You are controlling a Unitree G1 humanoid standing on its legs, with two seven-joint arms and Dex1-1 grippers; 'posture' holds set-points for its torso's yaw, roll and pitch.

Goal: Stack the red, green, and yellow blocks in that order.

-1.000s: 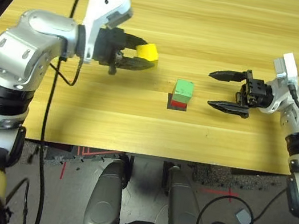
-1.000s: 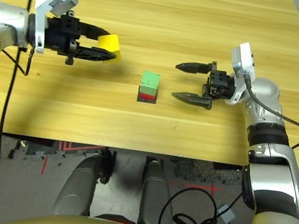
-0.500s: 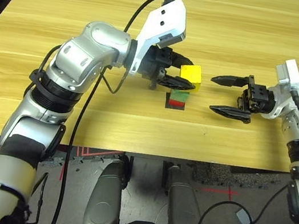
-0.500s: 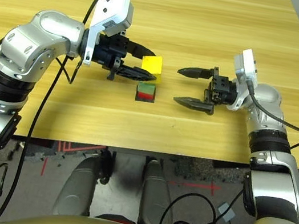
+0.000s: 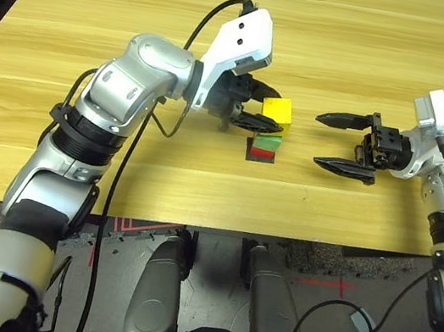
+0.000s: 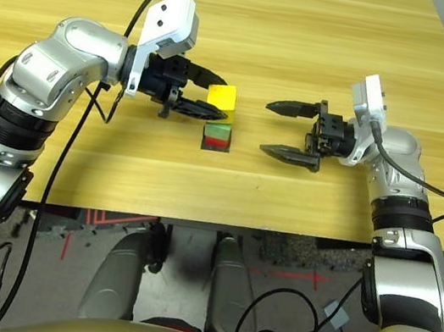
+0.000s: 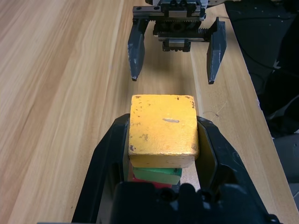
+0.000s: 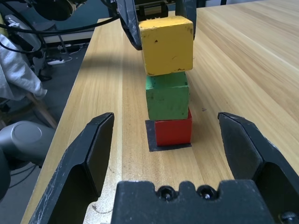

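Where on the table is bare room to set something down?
Crowded in the middle: left gripper holds the yellow block over the green block and red block; right gripper waits open beside them. Bare wood lies beyond the grippers and along the near edge.

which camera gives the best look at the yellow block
The right wrist view: the yellow block shows there side-on, tilted atop the green block. The left wrist view shows its top between the left gripper fingers; both eye views show it small.

Yellow block (image 8: 166, 44), green block (image 8: 167, 96), red block (image 8: 173, 131)
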